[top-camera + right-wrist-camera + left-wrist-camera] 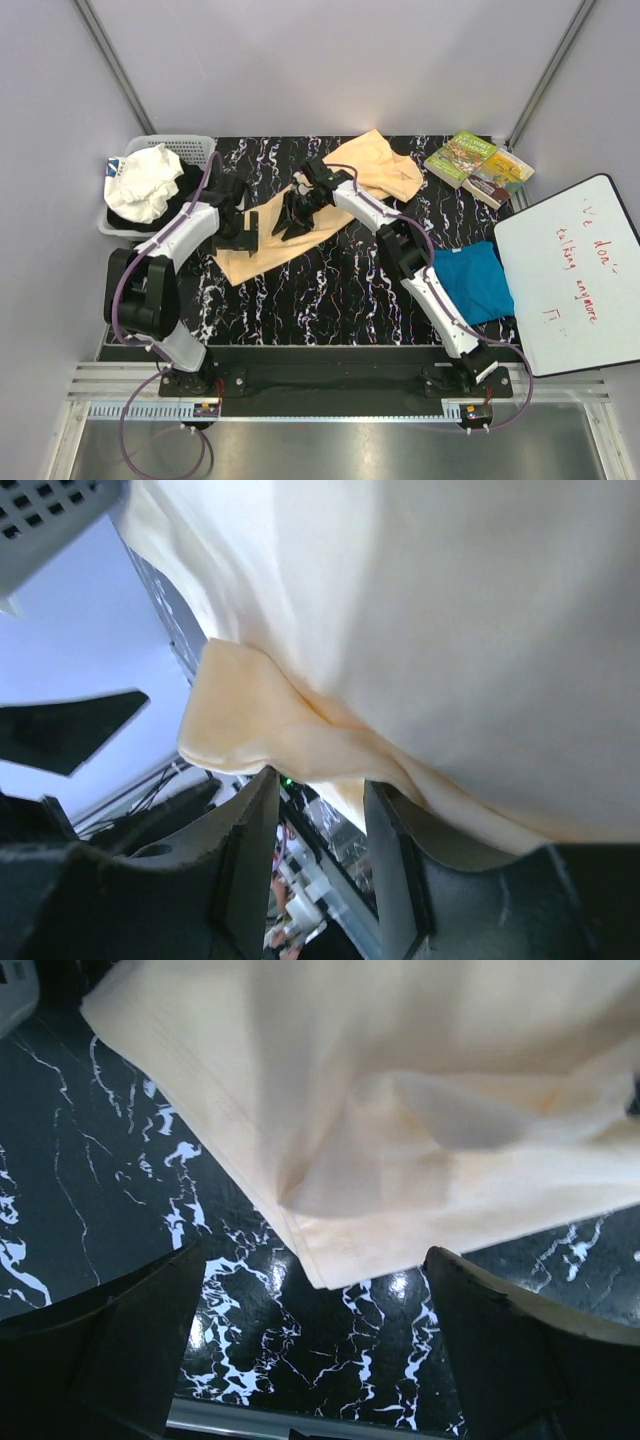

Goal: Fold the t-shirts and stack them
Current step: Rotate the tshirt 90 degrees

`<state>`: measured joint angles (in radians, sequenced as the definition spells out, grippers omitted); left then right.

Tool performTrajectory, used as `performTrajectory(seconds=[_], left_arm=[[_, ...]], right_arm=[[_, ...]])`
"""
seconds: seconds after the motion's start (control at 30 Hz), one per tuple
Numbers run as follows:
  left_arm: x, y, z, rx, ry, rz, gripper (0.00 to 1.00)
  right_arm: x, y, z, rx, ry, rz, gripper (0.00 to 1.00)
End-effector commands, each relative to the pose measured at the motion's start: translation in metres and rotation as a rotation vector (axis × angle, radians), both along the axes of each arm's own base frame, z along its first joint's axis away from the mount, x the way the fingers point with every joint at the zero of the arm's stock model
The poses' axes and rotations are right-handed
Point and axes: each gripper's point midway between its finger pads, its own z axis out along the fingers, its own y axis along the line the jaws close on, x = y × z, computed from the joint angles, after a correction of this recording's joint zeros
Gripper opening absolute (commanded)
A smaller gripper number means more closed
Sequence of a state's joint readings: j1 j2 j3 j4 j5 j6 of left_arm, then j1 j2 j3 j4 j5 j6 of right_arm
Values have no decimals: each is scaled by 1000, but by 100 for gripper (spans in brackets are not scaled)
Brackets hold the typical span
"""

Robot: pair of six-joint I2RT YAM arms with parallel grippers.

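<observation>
Lying diagonally across the table (330, 290) from near left to far right, the peach-yellow t-shirt (385, 165) is thin and limp. It will sag and crease wherever it is unsupported, so the hemmed corners and edges are probably the best holds. The left gripper (315, 1260) hangs spread wide and empty above its near-left corner. The right gripper (318, 785), over the middle, has its fingers narrowed at a fold, though I cannot tell if they pinch it. The teal-blue t-shirt (475, 280) sits near right.
</observation>
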<state>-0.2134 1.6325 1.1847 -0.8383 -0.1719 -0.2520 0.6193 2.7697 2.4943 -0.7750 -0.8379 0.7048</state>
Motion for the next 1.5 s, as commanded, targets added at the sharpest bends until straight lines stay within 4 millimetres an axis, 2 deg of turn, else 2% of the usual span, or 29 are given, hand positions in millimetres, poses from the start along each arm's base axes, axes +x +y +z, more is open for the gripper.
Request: performTrajectory(seconds=[0.0, 0.1, 0.23, 0.4, 0.5, 0.53, 0.63, 0.7, 0.73, 0.77, 0.83, 0.87, 1.0, 1.17, 1.27, 1.37, 1.4, 1.47], left_arm=[[-2, -18, 1, -44, -37, -73, 90], [-7, -24, -10, -21, -13, -101, 84], [-9, -28, -25, 11, 12, -120, 84], [3, -27, -34, 52, 5, -116, 84], [14, -21, -41, 111, 9, -111, 79], [18, -19, -42, 129, 11, -108, 71], [30, -18, -44, 162, 6, -102, 64], [37, -21, -41, 156, -8, -103, 53], [40, -22, -39, 152, -15, -103, 46], [41, -23, -39, 151, -16, -105, 30], [47, -23, -34, 152, -33, -101, 19], [46, -22, -34, 157, -30, -98, 10], [46, -21, -29, 162, -40, -95, 0], [39, -22, -31, 142, -26, -103, 0], [28, -23, -41, 129, 12, -111, 0], [13, -26, -57, 98, 75, -126, 0], [6, -26, -63, 90, 101, -130, 0], [-2, -31, -70, 58, 133, -137, 0]], right_arm=[[23, 10, 18, 8, -125, -39, 48], [29, 10, 23, 2, -165, -53, 48], [37, 11, 19, -8, -206, -69, 50], [44, 15, 11, 2, -219, -87, 50], [45, 17, 16, 17, -221, -86, 50], [45, 16, 15, 17, -219, -85, 50], [41, 17, 18, 29, -213, -71, 50], [39, 17, 20, 36, -210, -64, 50], [38, 15, 17, 31, -200, -64, 50], [36, 16, 17, 32, -197, -59, 50], [35, 16, 16, 34, -192, -56, 50], [34, 16, 15, 35, -184, -53, 50], [31, 15, 12, 37, -165, -48, 50], [24, 10, 4, 19, -141, -35, 50], [19, 5, 5, 3, -153, -19, 50], [22, -1, 18, -16, -221, -10, 51], [24, -2, 39, -6, -268, -11, 51], [35, -11, 55, -36, -368, -19, 53]])
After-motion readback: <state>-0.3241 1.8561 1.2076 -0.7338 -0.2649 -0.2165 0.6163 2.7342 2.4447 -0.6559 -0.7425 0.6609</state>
